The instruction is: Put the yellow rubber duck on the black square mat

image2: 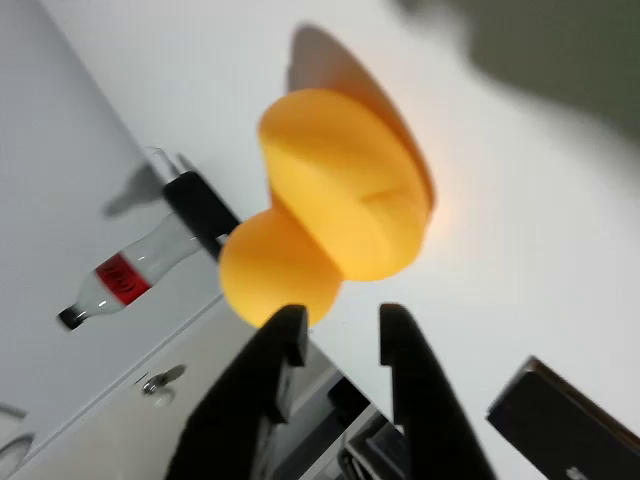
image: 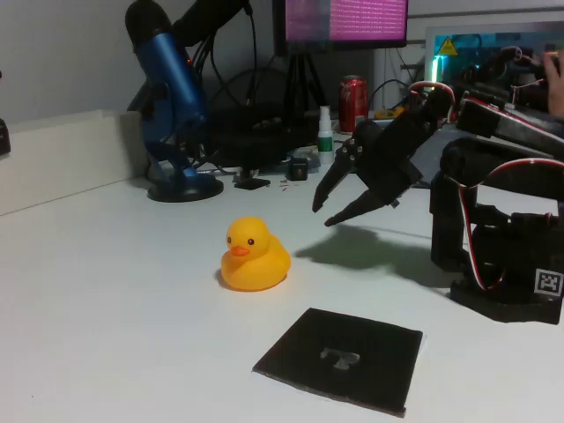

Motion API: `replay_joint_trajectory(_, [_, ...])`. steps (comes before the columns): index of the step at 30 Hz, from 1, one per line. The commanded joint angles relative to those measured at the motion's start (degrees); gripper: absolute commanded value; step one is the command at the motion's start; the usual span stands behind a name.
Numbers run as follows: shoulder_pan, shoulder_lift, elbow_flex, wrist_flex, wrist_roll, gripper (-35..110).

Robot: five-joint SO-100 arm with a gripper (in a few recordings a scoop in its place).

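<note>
The yellow rubber duck (image: 254, 256) sits upright on the white table, beak toward the left of the fixed view. In front of it and to the right lies the black square mat (image: 344, 357), flat, with a pale T mark at its centre. My black gripper (image: 322, 215) hangs above the table to the right of the duck, apart from it, fingers pointing down-left. In the wrist view the duck (image2: 340, 200) is blurred just beyond the gripper (image2: 340, 320). The jaws stand open with nothing between them, and a corner of the mat (image2: 560, 430) shows at the lower right.
The arm's base (image: 502, 264) stands at the right. Behind are a blue microphone (image: 172, 97) on a stand, a red can (image: 352, 101), a small bottle (image: 325, 132) and cables. A white ledge (image: 62, 159) runs along the left. A plastic bottle (image2: 120, 275) lies beyond the duck.
</note>
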Motion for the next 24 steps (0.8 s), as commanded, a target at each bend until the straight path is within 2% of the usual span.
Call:
replay_joint_trajectory(1, [0.4,-6.2,-6.2,-0.4,-0.5,8])
replay_joint_trajectory(7, [0.8,-23.6,-22.6,-0.4,-0.5,8])
replay_joint_trajectory(13, [0.9,-33.6,-36.0,-0.4,-0.5,8])
replay_joint_trajectory(24, [0.4,-55.5,-44.6,-0.4,-0.6,8])
